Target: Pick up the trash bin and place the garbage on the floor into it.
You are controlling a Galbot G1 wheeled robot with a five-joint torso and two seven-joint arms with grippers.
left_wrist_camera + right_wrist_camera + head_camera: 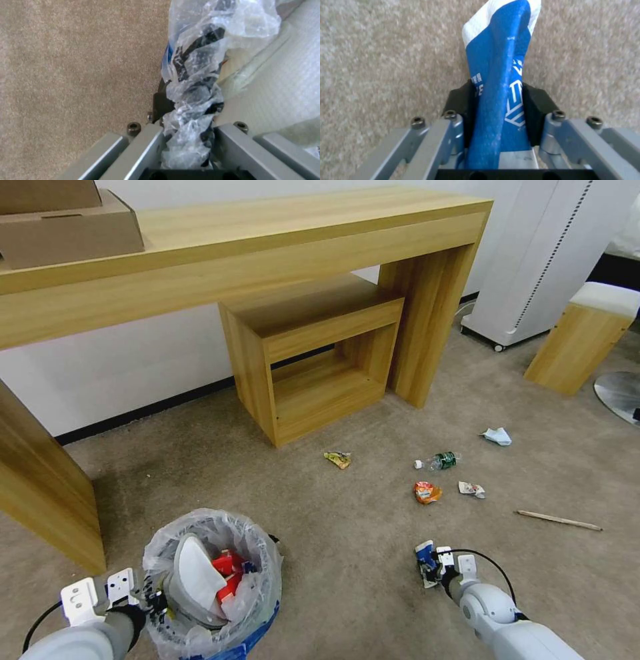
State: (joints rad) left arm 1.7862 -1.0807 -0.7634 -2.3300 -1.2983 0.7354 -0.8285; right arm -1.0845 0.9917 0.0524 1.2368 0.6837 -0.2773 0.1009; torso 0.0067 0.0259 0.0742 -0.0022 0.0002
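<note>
The right gripper [427,567] is clamped on a blue-and-white wrapper [498,82], the black pads [533,112] pressing its flat sides; the wrapper's long axis runs straight out from the jaws, its free white-edged end pointing away from the wrist over the beige carpet [347,553]. The left gripper [158,603] is closed on the rim of the blue trash bin [212,580], pinching the clear liner bag [191,100] along with the black rim. The bin sits beside this gripper, mouth up and slightly tilted, already holding a white slipper [197,573] and red wrappers [228,570].

This looks like the carrying step: one piece of litter is in hand and needs to go to the bin, well off to the right gripper's left. The next move calls for bringing the wrapper over the bin's mouth, free end down, before letting go. Ahead of the right gripper lie an orange wrapper [427,491], a green-labelled bottle [440,461], a yellow wrapper [339,459], a white tissue [497,436] and a wooden stick [559,521].
</note>
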